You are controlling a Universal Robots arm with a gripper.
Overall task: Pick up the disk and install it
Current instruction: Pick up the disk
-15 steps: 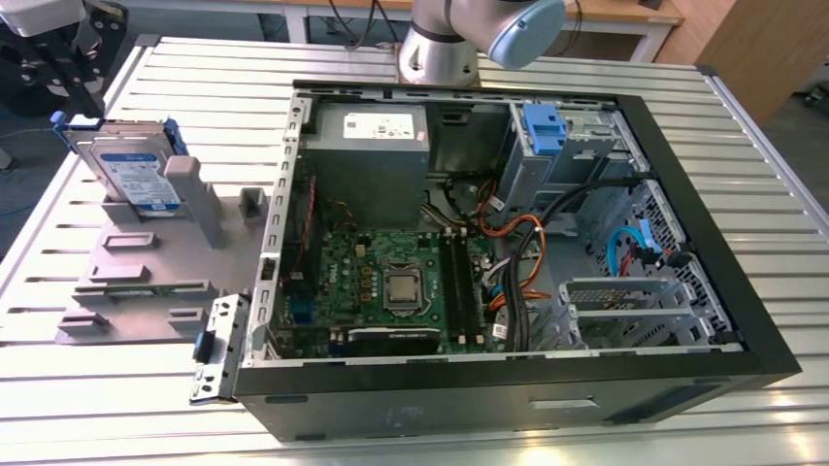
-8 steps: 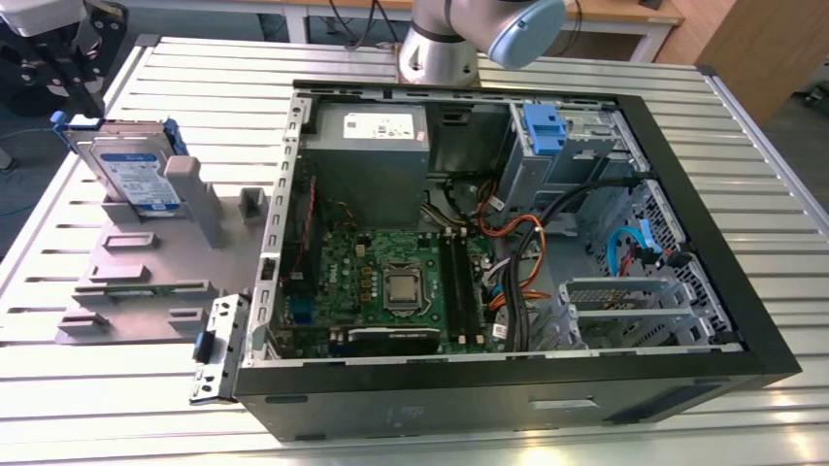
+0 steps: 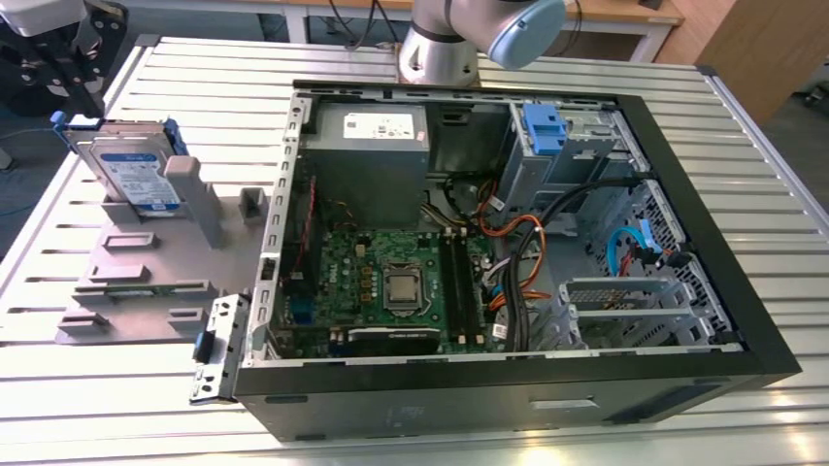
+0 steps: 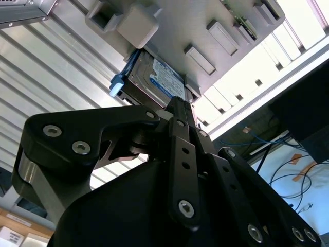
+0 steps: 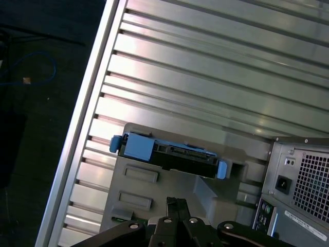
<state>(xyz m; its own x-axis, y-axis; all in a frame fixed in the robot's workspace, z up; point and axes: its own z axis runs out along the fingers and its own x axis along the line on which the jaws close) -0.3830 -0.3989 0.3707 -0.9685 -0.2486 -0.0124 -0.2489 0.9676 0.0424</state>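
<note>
The disk (image 3: 130, 167) is a silver drive with a white-and-blue label in a blue carrier. It stands on edge in a slot of the grey fixture (image 3: 130, 282) at the exterior view's left. My gripper (image 3: 88, 97) hangs just above and behind the disk's top edge, apart from it. Both wrist views look down past the black fingers: the gripper (image 4: 177, 103) (image 5: 172, 201) has its tips together and nothing between them. The disk (image 4: 159, 80) (image 5: 175, 154) lies a short way beyond the tips.
An open computer case (image 3: 725, 320) lies on the slatted aluminium table (image 3: 194, 78) to the exterior view's right of the fixture. Inside are a grey power supply (image 3: 369, 146), a motherboard (image 3: 388, 282), cables and a grey drive bay with a blue bracket (image 3: 542, 131).
</note>
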